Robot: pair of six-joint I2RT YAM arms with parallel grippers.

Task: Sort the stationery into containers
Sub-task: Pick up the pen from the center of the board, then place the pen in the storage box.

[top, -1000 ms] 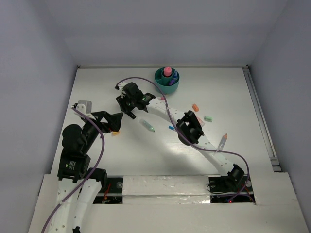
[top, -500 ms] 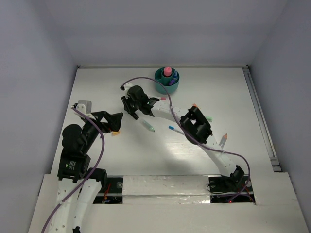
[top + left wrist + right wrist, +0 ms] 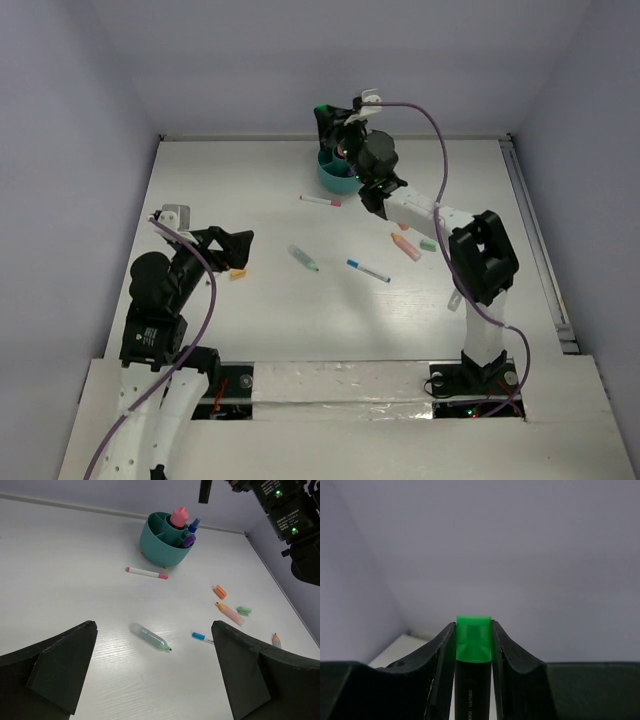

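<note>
Green-capped marker [image 3: 473, 637] gripped in right pincer [image 3: 473, 627], barrel cut off below; teal cup [image 3: 335, 180] half hidden behind it from above. Left pincer [image 3: 154, 627] spread wide, holding nothing.

Right arm [image 3: 483, 262] outstretched, right fingers [image 3: 442, 652] clamping a green-capped marker [image 3: 473, 632]; left arm [image 3: 155, 300] folded, left fingers [image 3: 60, 667] wide.

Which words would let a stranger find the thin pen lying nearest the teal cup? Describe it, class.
Find the round teal cup near the far edge of the white table. Just on the arms' side of it, a thin white pen lies flat. It alone has pink at both ends, whereas the other thin pen, further out, has a blue cap.
</note>
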